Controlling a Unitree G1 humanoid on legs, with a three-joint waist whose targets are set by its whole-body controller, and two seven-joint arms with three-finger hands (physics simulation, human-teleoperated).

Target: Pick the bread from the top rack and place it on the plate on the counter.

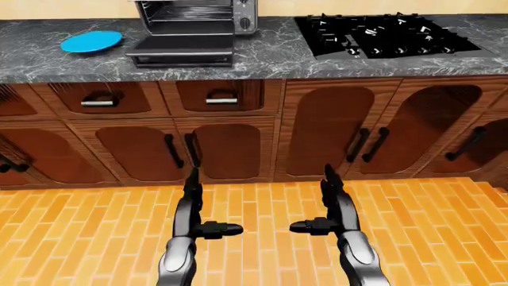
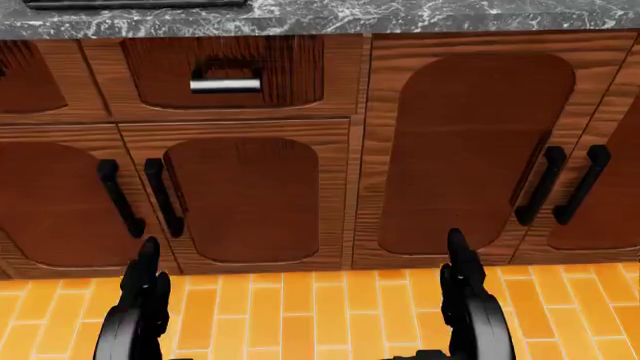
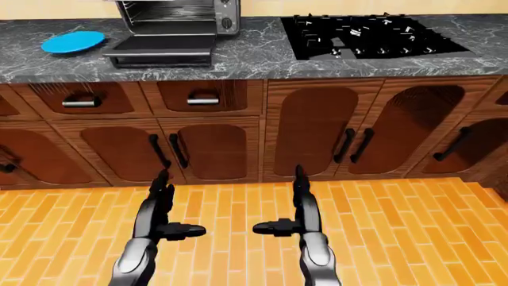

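A blue plate lies on the dark marble counter at the upper left of the left-eye view. Right of it stands a toaster oven with its door folded down flat; its racks are cut off by the top edge and no bread shows. My left hand and right hand hang low over the floor, well below the counter, fingers straight and thumbs pointing inward. Both are open and empty.
A black gas stove sits in the counter at the upper right. Wooden cabinet doors and drawers with dark and metal handles run under the counter. Orange brick floor lies between me and the cabinets.
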